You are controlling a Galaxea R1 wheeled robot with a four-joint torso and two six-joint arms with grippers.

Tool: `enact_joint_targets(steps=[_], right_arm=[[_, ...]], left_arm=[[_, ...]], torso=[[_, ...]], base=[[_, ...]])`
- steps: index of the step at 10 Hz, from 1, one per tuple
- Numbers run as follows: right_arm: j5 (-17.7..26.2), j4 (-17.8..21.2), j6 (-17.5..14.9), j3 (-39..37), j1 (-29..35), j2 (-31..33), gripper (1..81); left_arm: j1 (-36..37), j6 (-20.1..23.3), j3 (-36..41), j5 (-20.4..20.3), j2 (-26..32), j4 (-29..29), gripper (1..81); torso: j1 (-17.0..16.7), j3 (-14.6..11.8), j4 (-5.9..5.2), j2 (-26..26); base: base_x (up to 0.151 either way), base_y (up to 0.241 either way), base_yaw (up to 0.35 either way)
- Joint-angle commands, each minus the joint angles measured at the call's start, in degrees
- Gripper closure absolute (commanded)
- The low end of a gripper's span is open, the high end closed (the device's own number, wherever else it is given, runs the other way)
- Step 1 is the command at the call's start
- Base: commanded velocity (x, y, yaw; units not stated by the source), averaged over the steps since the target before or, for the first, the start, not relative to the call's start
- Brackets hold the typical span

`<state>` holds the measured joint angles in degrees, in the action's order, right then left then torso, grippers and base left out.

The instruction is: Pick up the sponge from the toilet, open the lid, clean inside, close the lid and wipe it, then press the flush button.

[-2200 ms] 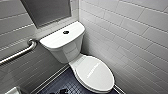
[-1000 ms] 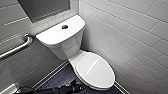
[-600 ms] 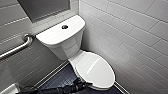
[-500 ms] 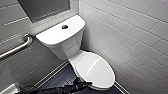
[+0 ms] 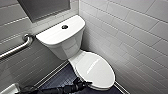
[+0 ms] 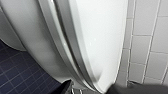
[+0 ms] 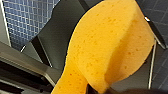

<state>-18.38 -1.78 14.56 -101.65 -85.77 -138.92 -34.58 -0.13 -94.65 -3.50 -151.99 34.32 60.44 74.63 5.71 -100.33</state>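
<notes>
Lower centre of frame: left end effector (image 5: 81, 83), fingers spread, just beside front rim of white oval plastic lid (image 5: 96, 68). Lid extends toward upper right of it. Nearer arm: left. The right end effector (image 7: 96, 90) clamps orange porous sponge (image 7: 107, 47).

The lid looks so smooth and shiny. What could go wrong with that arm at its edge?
The left gripper sits at the front rim of the glossy lid, so it might slip off the rounded edge. The sponge, bent in the right gripper, could perhaps work loose.

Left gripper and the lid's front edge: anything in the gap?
Nothing. In the head view the left gripper sits right at the front-left rim of the lid, with just dark floor tile beneath that short stretch.
</notes>
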Motion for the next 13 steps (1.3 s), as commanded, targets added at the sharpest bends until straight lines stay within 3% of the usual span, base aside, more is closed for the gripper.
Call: enact_joint_targets(steps=[1, 9, 13], right_arm=[[4.41, -1.03, 0.12, 0.76, -0.59, 1.87, 81.1], [4.41, -1.12, 0.21, 0.58, -0.59, 1.60, 81.1], [4.15, -1.12, 0.21, 1.11, -0.50, 1.69, 81.1]], left_arm=[[6.06, -0.21, 3.42, 3.76, -0.33, 0.49, 1.0], [6.32, -1.27, -0.27, 1.92, -3.85, 0.40, 1.0], [5.27, -1.27, -0.54, -5.10, -4.29, -0.30, 1.0]], torso=[[0.00, -0.02, 0.00, 0.00], [0.00, 0.00, 0.00, 0.00], [0.00, 0.00, 0.00, 0.00]], base=[[0.000, 0.000, 0.000], [0.000, 0.000, 0.000], [0.000, 0.000, 0.000]])
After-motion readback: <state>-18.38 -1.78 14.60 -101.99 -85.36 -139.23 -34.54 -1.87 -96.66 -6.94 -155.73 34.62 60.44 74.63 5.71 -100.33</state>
